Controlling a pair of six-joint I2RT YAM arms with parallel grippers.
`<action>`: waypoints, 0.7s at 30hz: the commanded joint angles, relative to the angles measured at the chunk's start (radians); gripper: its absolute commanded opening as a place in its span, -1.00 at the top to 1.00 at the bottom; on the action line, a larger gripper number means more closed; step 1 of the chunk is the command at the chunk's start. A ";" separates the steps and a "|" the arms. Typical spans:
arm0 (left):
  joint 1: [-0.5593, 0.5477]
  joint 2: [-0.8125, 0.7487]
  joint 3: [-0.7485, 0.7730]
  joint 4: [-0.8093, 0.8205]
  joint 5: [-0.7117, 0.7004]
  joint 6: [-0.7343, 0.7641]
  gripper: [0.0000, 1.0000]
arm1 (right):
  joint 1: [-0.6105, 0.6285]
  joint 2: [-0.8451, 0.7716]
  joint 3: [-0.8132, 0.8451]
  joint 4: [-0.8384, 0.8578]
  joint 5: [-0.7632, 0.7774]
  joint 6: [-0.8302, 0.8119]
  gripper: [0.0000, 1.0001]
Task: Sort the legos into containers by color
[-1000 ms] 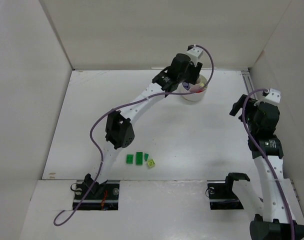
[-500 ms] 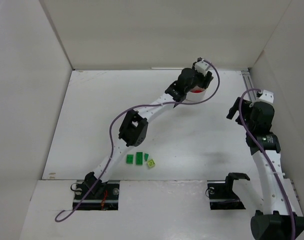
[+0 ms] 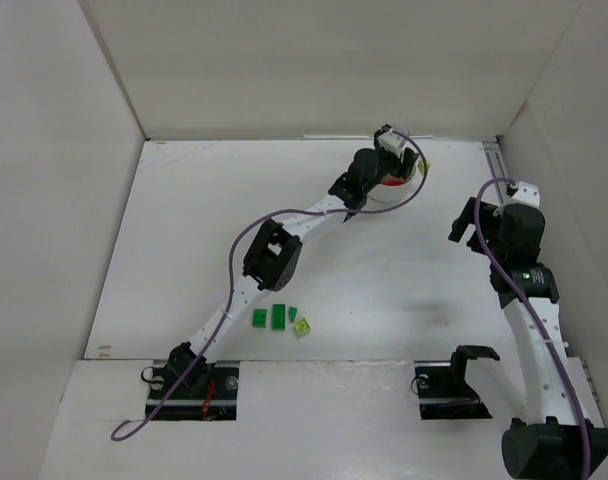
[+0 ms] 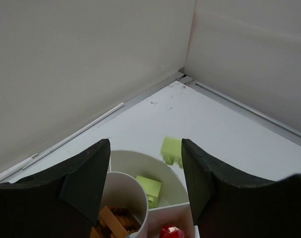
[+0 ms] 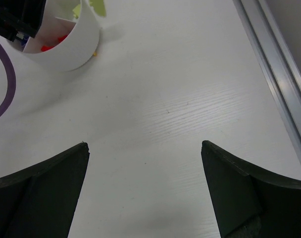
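- Hanging over the dish (image 5: 66,49) at the far right of the table (image 3: 404,290), the left gripper (image 4: 145,148) is being held with its fingers (image 4: 86,183) moderately apart and nothing between them.
- A lime brick (image 4: 171,151) is being seen blurred at the dish's far rim. Whether it is landing inside or outside cannot be told.
- A second lime brick (image 4: 149,190) is lying in the wedge below it. Orange-brown bricks (image 4: 111,220) are lying in the central cup (image 4: 125,188), and a red brick (image 4: 171,232) in the neighbouring wedge.
- The legos are being judged tiny, light, rigid and slick, so prone to bouncing or squirting out. Flat side walls, not studs, are being favoured for gripping.
- Three green pieces (image 3: 277,316) and a lime piece (image 3: 302,326) are waiting at the near edge, left of centre.
- The right gripper (image 5: 144,145) is being held wide and empty, right of the dish.
- Open table is being left between the dish and the near group. The far wall (image 4: 91,59) and the right-edge rail (image 5: 274,59) are crowding the dish.
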 commanded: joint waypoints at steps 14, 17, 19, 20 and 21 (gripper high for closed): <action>0.028 -0.209 -0.078 0.113 0.096 -0.078 -0.89 | -0.006 0.071 -0.021 0.098 -0.091 -0.001 -0.99; 0.060 -0.351 -0.205 0.113 0.168 -0.144 -1.00 | -0.006 0.143 0.008 0.143 -0.091 -0.001 -0.99; 0.088 -0.481 -0.284 0.113 0.182 -0.193 -1.00 | -0.006 0.226 0.063 0.156 -0.091 0.008 -0.99; 0.098 -0.524 -0.322 0.113 0.205 -0.204 -1.00 | -0.006 0.260 0.086 0.156 -0.091 0.008 -0.99; 0.108 -0.567 -0.400 0.104 0.205 -0.204 -1.00 | -0.006 0.295 0.144 0.156 -0.077 0.008 -0.99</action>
